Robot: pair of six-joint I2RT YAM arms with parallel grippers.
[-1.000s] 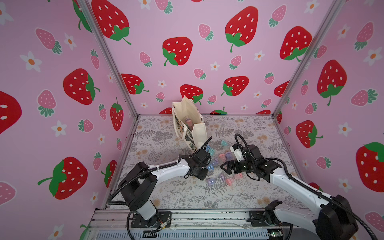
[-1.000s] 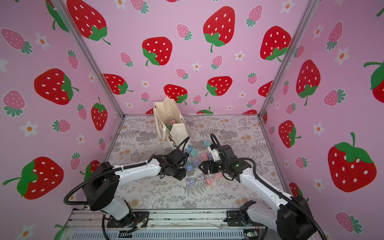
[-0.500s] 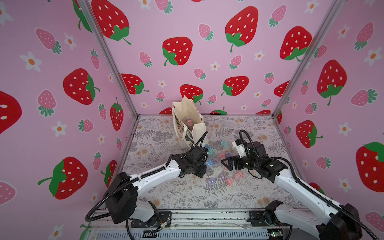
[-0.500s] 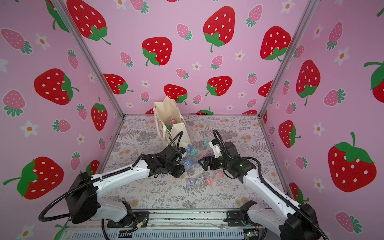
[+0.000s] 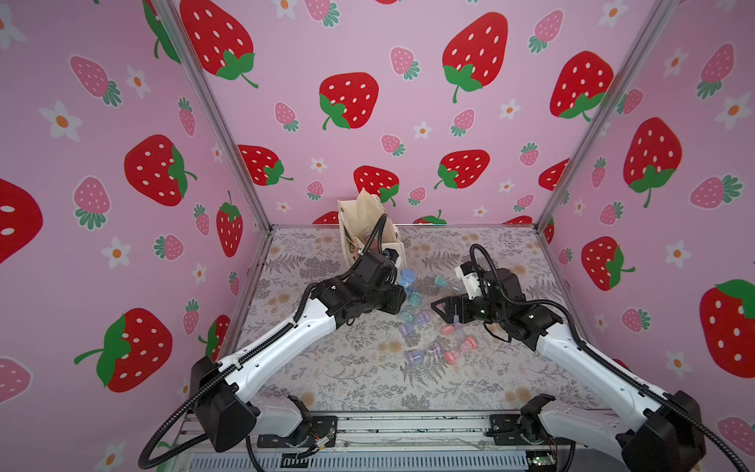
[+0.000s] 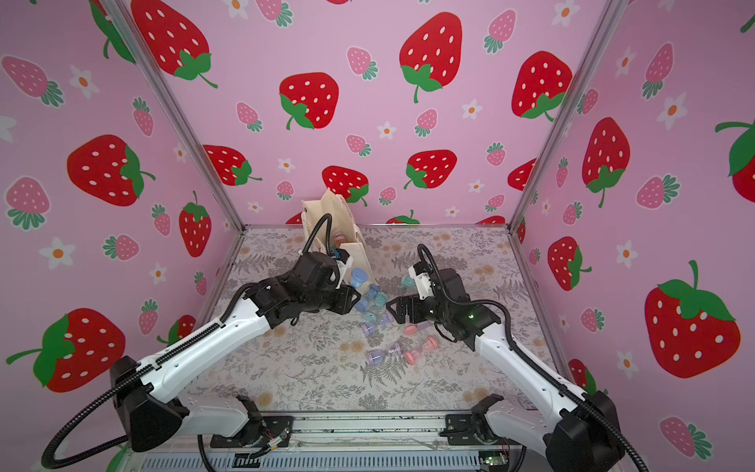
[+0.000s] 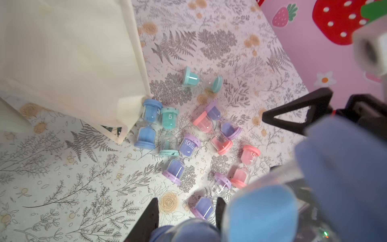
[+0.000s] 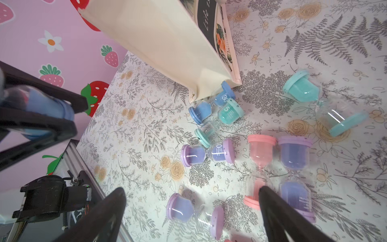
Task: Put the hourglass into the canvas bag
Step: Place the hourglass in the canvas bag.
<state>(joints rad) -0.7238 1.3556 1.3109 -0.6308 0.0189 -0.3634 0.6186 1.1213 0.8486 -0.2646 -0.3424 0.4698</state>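
While your left gripper [image 8: 77, 116] pinches the blue hourglass [image 8: 52, 109] clear of the table [image 5: 327, 376], just outside the near corner of the canvas bag [image 5: 361, 214], your right gripper [image 8: 191, 189] hangs spread wide over the pink and purple hourglasses [image 8: 261, 150].

The canvas bag [image 5: 359, 212] stands at the back of the counter [image 5: 347, 380], left of centre, with hourglasses [image 7: 189, 144] scattered in front of it and to its right, one touching its near corner, between the left end effector [image 5: 400, 294], with a carried hourglass [image 5: 406, 280] in it, and the right end effector [image 5: 441, 308].
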